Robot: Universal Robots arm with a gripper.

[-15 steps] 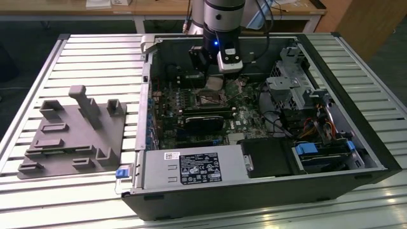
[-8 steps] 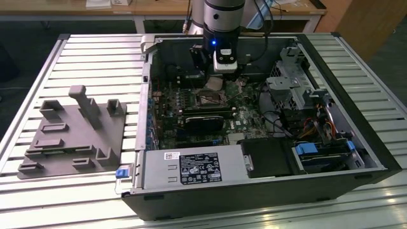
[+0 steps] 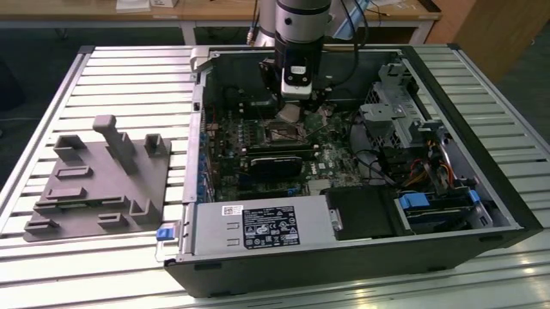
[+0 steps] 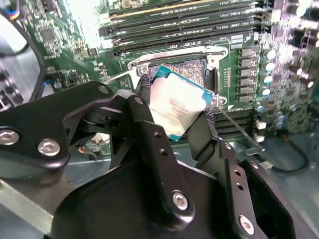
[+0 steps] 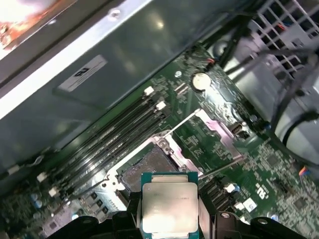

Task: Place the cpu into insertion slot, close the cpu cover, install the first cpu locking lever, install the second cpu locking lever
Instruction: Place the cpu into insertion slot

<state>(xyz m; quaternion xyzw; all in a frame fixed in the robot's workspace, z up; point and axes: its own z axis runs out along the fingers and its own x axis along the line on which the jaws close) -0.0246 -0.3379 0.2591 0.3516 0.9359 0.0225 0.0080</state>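
Cpu (image 3: 289, 114) hangs pinched in the gripper (image 3: 290, 111) in the exterior view, inside the open computer case (image 3: 344, 261) that lies on the slatted table (image 3: 129, 71). It sits just above the insertion slot (image 3: 282, 134), which lies mid-board and closer to the case's far wall than to its near one.

In the second wrist view the gripper (image 4: 177, 127) is clamped on the cpu (image 4: 177, 107). One of its fingers (image 4: 149, 134) presses on one edge of the chip and the other finger on the opposite edge. The chip is tilted and turned relative to the insertion slot (image 4: 187, 69), with one corner over the recess and nothing seated yet.

In the first wrist view the cpu (image 5: 169, 209) is held in the gripper (image 5: 169, 226) at the near rim of the insertion slot (image 5: 149, 172), whose dark floor is bare. What looks like the cpu cover (image 5: 219, 134) lies swung open on the motherboard (image 5: 269, 164) beside the slot. Two thin locking levers (image 5: 182, 121) stand free of their catches. The memory slots (image 5: 114, 134) run along the slot's other side.

By my reading, the first step is in hand: the chip is lifted but not yet placed. Seating it would call for squaring its edges to the recess, levelling it, and lowering it straight down without sliding it across the contacts.
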